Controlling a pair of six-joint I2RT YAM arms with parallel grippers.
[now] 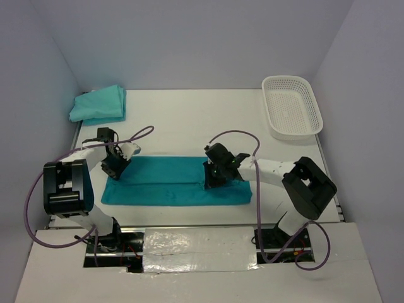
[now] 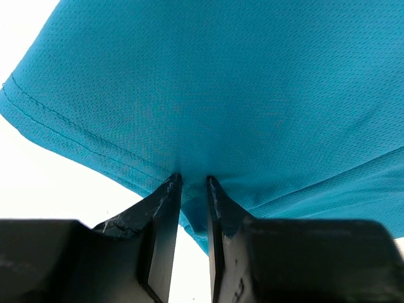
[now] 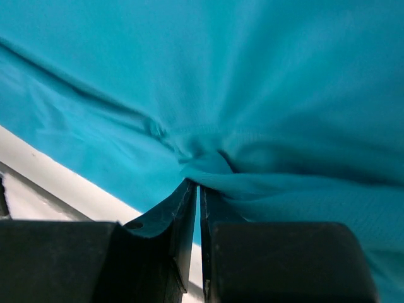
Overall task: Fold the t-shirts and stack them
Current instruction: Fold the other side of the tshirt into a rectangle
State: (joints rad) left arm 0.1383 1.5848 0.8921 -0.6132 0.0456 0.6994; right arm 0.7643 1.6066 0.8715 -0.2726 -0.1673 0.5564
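A teal t-shirt [image 1: 170,182] lies folded into a long strip across the near part of the table. My left gripper [image 1: 115,165] is at its left end, shut on the cloth; in the left wrist view the fingertips [image 2: 169,189] pinch a fold near the hemmed edge [image 2: 69,132]. My right gripper [image 1: 214,175] is on the strip's right part, shut on a bunched fold of the t-shirt [image 3: 214,167]. A lighter teal folded t-shirt [image 1: 99,104] lies at the far left corner.
A white mesh basket [image 1: 291,106] stands at the far right. Purple cables loop above both arms. The table's near edge has a reflective strip [image 1: 196,240].
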